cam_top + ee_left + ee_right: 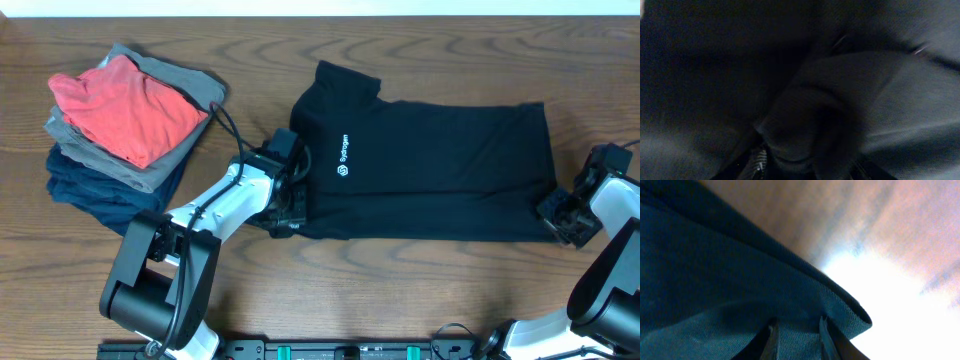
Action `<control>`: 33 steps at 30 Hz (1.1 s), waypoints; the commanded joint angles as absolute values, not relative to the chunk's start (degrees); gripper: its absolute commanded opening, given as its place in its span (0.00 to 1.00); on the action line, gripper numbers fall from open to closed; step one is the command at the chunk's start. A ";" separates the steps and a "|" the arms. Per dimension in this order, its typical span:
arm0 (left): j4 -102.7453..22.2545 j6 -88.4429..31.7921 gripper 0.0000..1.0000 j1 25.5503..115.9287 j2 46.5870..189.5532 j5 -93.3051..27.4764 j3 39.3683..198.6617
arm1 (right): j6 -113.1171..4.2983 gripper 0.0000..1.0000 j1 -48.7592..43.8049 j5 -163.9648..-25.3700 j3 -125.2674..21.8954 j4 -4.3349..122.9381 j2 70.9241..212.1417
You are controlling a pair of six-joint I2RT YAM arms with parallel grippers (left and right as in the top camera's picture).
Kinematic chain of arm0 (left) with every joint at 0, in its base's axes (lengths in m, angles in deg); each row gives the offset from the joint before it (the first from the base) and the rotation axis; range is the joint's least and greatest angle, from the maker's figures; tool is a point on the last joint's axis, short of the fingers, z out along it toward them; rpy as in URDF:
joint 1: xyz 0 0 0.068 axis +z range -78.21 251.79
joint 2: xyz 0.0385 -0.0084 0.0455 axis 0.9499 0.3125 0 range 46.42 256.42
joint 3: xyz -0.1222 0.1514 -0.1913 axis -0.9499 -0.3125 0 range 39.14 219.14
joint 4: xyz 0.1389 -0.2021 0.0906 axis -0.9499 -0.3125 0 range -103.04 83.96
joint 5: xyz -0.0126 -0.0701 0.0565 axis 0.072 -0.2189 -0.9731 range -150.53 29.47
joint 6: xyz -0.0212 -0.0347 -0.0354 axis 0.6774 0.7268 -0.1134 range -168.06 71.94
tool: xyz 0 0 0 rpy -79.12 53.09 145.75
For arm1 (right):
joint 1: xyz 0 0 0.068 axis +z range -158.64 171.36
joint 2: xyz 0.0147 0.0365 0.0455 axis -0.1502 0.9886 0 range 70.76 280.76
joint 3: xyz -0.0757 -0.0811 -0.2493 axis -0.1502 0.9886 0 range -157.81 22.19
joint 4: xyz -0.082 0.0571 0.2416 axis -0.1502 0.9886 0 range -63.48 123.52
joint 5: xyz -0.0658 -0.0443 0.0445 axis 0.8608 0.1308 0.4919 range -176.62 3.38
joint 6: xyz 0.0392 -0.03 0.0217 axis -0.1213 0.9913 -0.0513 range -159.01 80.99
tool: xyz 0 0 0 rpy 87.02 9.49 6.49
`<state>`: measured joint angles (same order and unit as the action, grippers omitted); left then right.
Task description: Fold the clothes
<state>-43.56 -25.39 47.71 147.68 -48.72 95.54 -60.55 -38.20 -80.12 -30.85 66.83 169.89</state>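
The black T-shirt (440,170) lies flat across the middle of the wooden table, folded into a long band with its white logo facing up and the collar end to the left. My left gripper (288,212) is at the shirt's lower left edge. In the left wrist view dark shirt fabric (880,100) fills the frame and a bunch of it sits between the left jaws (810,167). My right gripper (558,215) is at the lower right corner. In the right wrist view the right jaws (799,337) are part open at the hem of the shirt (715,280).
A stack of folded garments sits at the far left: a red-orange one (125,105) on top, grey (190,85) under it, navy (95,190) at the bottom. Bare wooden table (420,290) runs along the front of the shirt.
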 commanded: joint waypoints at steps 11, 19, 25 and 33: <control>-51.82 -22.87 0.48 48.04 141.82 -54.01 96.48 | -61.82 0.27 -42.31 -81.28 -30.21 72.67 168.03; -43.12 -29.08 0.95 48.19 133.38 -61.00 105.94 | -55.57 0.54 -40.85 -94.53 -35.96 71.88 156.45; -35.91 -30.87 0.95 49.61 135.98 -59.78 109.29 | -53.49 0.61 -37.26 -96.10 -36.11 71.31 151.97; -34.95 -38.15 0.95 52.98 148.44 -49.92 118.47 | -53.05 0.63 -33.59 -96.12 -36.09 71.36 152.14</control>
